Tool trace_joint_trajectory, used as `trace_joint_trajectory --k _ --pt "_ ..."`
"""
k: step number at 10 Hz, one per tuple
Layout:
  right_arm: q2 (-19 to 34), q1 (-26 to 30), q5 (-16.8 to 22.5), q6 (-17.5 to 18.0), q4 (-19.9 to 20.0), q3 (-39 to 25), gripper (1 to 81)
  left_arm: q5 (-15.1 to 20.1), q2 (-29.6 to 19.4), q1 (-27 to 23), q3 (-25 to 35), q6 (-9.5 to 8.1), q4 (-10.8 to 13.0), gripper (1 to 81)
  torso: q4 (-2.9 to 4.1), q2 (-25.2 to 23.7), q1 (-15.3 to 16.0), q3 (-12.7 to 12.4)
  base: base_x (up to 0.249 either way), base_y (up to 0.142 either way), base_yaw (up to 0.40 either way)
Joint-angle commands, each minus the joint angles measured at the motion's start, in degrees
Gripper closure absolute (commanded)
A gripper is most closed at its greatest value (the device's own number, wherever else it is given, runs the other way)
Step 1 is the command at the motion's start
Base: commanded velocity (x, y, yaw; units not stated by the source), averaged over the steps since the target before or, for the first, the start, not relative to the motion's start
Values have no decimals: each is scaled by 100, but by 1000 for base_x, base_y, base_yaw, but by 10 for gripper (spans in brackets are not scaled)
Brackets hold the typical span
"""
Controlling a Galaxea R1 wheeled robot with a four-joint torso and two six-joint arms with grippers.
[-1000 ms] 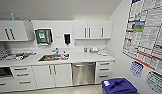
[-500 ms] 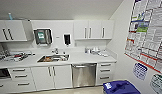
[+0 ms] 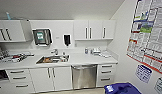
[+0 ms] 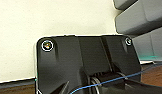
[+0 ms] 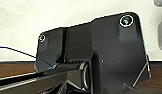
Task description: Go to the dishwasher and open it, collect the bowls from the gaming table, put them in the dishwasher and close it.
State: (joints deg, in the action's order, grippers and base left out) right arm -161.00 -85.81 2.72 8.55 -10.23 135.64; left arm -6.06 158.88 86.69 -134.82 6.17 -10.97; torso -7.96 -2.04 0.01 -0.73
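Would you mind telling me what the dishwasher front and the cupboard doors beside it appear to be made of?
The dishwasher front looks like brushed steel: grey, with a dull metallic sheen and a horizontal bar handle. The cupboard doors look like a smooth white laminate or painted board, flat and uniform, with slim metal-looking handles; the exact material cannot be told.

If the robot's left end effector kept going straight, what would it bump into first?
Probably the pale floor beyond the brown floor, though how far off it is stays unclear.
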Motion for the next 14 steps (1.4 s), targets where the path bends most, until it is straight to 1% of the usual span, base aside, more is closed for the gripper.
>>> trace_joint_trajectory --k 1,3,11,14 --pt "57 358 264 -20 56 -48 10 281 -119 -314 43 7 -37 10 0 0 0 0 107 0 0" --pt "57 349 264 -20 56 -48 10 281 -110 -306 43 7 -28 10 0 0 0 0 107 0 0" --pt "39 314 264 -20 48 -66 10 281 -128 -314 43 7 -19 10 0 0 -1 0 107 69 0" --pt "30 323 264 -11 47 -57 10 281 -128 -314 43 7 -19 10 0 0 -1 0 116 0 0"
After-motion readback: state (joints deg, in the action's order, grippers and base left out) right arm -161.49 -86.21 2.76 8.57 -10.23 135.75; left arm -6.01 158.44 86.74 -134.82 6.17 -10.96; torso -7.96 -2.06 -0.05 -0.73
